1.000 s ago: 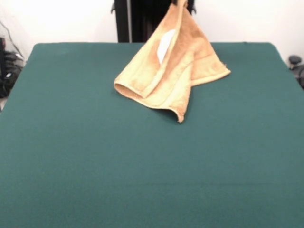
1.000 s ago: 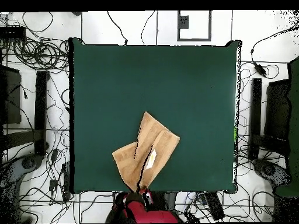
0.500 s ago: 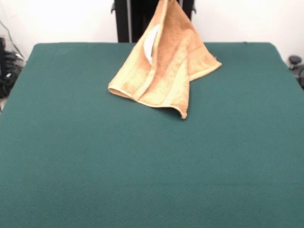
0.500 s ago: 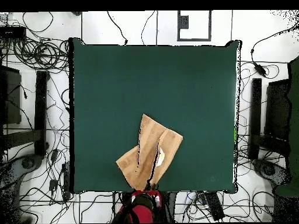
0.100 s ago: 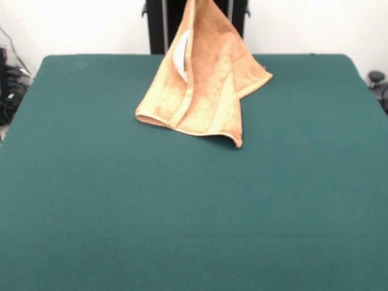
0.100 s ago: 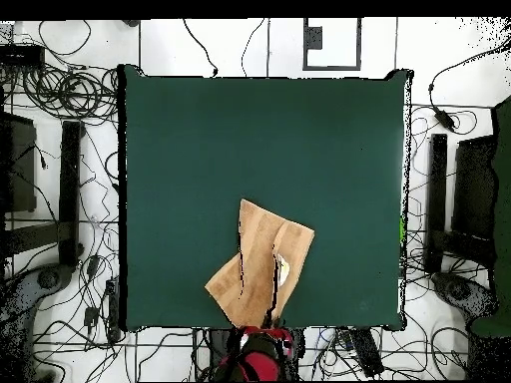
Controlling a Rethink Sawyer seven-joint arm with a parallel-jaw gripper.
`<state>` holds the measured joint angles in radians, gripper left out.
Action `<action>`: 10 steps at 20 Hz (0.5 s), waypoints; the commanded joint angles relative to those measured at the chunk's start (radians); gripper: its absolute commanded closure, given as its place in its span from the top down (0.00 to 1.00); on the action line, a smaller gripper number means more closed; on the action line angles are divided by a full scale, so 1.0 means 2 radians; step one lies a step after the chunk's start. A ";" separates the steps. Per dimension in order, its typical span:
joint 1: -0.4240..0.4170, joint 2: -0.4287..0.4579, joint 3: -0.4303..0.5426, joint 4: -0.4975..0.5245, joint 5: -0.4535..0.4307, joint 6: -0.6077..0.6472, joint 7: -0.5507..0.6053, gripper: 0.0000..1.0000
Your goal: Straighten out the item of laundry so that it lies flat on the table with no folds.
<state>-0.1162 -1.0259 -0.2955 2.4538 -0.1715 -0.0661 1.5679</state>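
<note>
The item of laundry, an orange-tan towel, is pulled up by one corner into a tent shape near the far middle of the table. Its peak runs off the top edge of the front view. Its lower folds rest on the green cloth, and a white label shows on the raised left side. From overhead the towel narrows to a point at the table's bottom edge. There my gripper sits under the red and black arm head, shut on the raised corner. Its fingers are hidden.
Black upright posts stand behind the table's far edge in the front view. Cables, dark stands and other gear ring the table on the floor in the overhead view.
The held corner has shifted left in the front view, right in the overhead view, dragging the towel with it. The hanging cloth now stands steeper and narrower.
</note>
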 commanded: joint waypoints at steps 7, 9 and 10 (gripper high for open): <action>-0.022 -0.085 0.057 -0.035 0.078 0.231 0.054 0.00; -0.085 -0.088 0.104 -0.007 0.101 0.214 0.016 0.00; -0.113 -0.087 0.122 0.004 0.110 0.209 -0.004 0.00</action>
<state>-0.1688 -1.1731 -0.2454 2.4274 -0.0786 0.2932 1.5679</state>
